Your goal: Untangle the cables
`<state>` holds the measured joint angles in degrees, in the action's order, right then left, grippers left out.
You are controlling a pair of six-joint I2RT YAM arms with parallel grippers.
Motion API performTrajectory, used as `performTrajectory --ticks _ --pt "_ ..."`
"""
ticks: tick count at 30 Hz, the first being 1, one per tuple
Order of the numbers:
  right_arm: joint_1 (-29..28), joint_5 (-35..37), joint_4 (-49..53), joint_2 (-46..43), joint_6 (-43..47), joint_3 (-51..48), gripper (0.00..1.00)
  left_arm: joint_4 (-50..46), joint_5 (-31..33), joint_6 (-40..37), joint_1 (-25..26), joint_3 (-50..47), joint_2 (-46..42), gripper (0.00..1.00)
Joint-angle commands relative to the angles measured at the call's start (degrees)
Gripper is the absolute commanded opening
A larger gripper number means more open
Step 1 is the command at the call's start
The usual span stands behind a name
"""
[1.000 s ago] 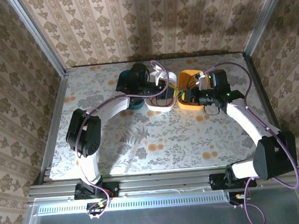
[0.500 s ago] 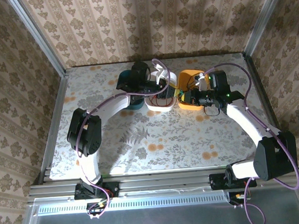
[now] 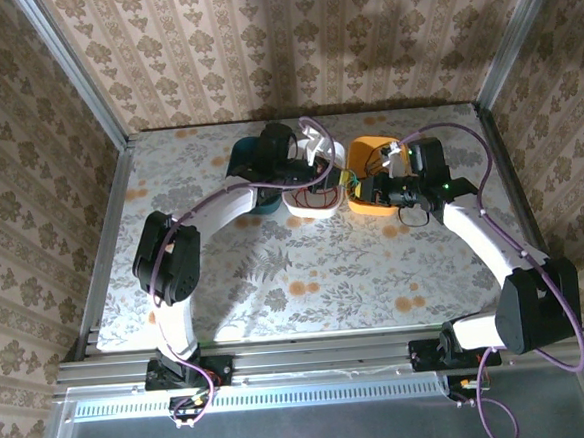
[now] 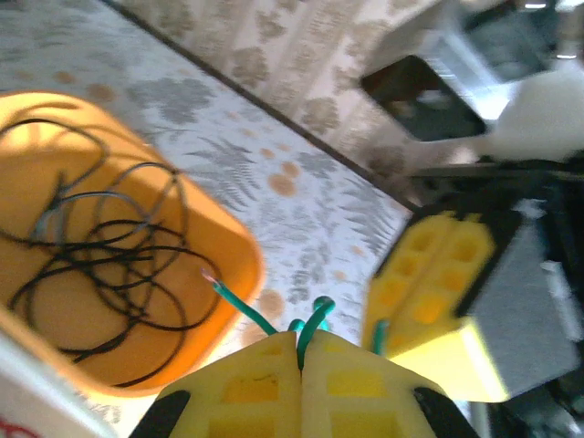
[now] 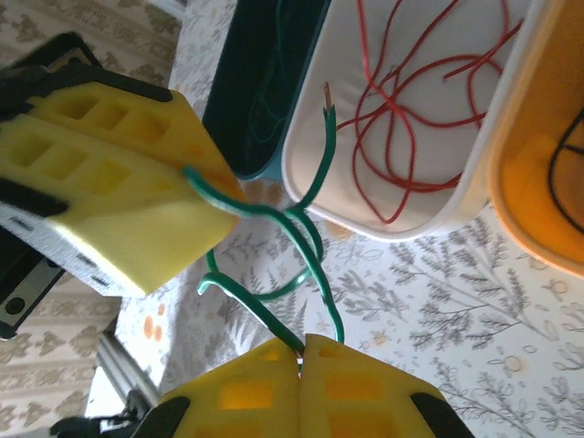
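left gripper (image 4: 299, 339) is closing tight on the green cable (image 5: 308, 228) | right gripper (image 5: 301, 343) is pinching the same cable, which is hanging looped between them near the white bin (image 5: 456, 196) | risk: pulling apart quickly may be tightening the loops, or the thin cable may be slipping out

I can read no text, label, brand, number or sign in any of my views.
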<state>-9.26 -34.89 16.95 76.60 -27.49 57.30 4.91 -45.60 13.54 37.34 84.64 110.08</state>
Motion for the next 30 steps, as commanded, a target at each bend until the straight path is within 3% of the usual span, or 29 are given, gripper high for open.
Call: performTrajectory --ticks 1,5,10,18,21,25,30 --pt "1.79 7.24 1.97 -3.55 -2.16 -2.17 0.00 5.15 15.27 5.09 -2.19 -3.52 -2.42 0.00" --pt "7.62 12.05 -0.10 -6.79 -7.67 -6.09 0.00 7.18 20.62 7.63 -3.83 -7.54 -4.88 0.00" --pt "12.48 15.46 0.12 -9.81 -11.66 -9.11 0.00 8.16 20.82 8.10 -5.06 -10.53 -7.03 0.00" --pt "13.76 11.46 -1.91 -9.76 -12.67 -10.19 0.02 15.82 19.28 12.08 -8.31 -15.30 -9.63 0.00" --pt "13.66 9.84 -2.20 -9.30 -11.95 -9.69 0.04 16.53 23.12 14.74 -10.79 -17.20 -10.95 0.00" --pt "12.16 8.11 -1.03 -7.69 -9.70 -8.20 0.10 14.28 33.89 17.50 -15.45 -20.25 -11.58 0.00" --pt "9.28 8.05 0.44 -6.47 -7.28 -6.45 0.13 13.91 41.59 20.66 -16.78 -20.31 -8.18 0.00"
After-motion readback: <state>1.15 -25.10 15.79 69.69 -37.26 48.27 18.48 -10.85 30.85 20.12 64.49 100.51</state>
